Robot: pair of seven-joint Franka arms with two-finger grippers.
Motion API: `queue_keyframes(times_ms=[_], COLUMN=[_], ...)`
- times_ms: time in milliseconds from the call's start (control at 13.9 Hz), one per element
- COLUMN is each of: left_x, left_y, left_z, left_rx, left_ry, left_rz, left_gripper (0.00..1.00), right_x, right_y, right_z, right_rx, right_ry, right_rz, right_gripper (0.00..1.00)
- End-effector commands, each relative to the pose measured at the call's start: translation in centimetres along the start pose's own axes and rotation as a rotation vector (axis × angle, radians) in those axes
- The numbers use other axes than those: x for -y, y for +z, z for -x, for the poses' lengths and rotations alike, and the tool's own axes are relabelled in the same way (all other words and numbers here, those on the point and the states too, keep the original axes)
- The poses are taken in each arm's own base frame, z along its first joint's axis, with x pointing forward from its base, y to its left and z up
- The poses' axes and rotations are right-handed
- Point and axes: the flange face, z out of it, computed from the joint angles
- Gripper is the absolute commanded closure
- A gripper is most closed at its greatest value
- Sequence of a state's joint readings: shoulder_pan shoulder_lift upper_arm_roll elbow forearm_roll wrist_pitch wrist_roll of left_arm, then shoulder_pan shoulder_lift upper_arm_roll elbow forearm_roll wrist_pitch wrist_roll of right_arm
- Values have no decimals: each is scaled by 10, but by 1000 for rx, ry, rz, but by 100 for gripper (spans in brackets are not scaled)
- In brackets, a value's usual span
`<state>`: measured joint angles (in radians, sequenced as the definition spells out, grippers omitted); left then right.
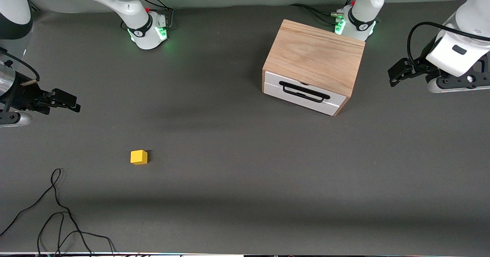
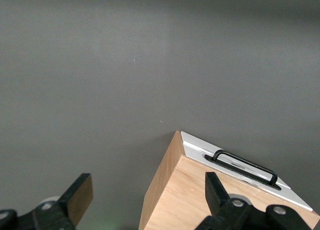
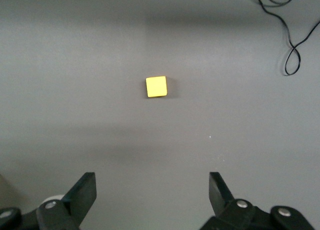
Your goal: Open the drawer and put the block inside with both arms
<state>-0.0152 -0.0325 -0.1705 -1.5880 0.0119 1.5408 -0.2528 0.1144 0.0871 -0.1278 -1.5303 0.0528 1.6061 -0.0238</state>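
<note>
Cable, thin and black (image 1: pixel 57 207), is seen looped loosely on the dark grey worktop (image 1: pixel 245 196) nearest the front camera, toward the right arm's end. A little farther from the camera, the small bright yellow cube block (image 1: pixel 138 157) is set flat on the worktop, alone and well apart from everything else; it is also picked up in the right wrist view (image 3: pixel 156 86), with the cable (image 3: pixel 292 45) off to one side.

Farther still, the right arm's black two-finger gripper (image 1: pixel 68 101) is held above the worktop at its own end of the table, its jaws spread wide and nothing gripped, as shown in the right wrist view (image 3: pixel 152 192). The left arm's black two-finger gripper (image 1: pixel 398 72) is held above the worktop at the other end, just beside the light-wood box cabinet (image 1: pixel 316 54); its jaws are likewise spread wide and empty in the left wrist view (image 2: pixel 147 195).

The cabinet is placed at an angle toward the left arm's end, farther from the camera than the block. Its wide shallow white-fronted drawer (image 1: pixel 302 92) is shut flush, and the long black bar handle (image 1: pixel 304 90) is untouched; both are glimpsed in the left wrist view (image 2: pixel 200 149) (image 2: pixel 245 165).
</note>
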Motion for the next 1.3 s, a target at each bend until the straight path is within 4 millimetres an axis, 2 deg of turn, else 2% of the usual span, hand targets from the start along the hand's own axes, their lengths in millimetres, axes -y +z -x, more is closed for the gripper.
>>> queue_keyframes(times_ms=[0, 144, 216, 432, 936, 1225], left_x=[5, 4, 5, 5, 5, 10], left_y=[-3, -3, -3, -3, 0, 1], left_z=[5, 5, 5, 5, 4, 0], left_rx=[3, 4, 3, 3, 10, 24], left_ry=[10, 11, 10, 10, 7, 6], left_rz=[7, 10, 7, 7, 5, -10], left_gripper=[0, 0, 0, 0, 0, 0], right_x=[1, 7, 7, -6, -1, -2], right_y=[-32, -36, -28, -24, 23, 35], right_z=[3, -1, -5, -9, -31, -41], right_rx=[-54, -66, -51, -48, 21, 8], right_ry=[22, 11, 10, 13, 9, 10], right_rz=[8, 16, 33, 30, 42, 44], right_gripper=[0, 0, 0, 0, 0, 0])
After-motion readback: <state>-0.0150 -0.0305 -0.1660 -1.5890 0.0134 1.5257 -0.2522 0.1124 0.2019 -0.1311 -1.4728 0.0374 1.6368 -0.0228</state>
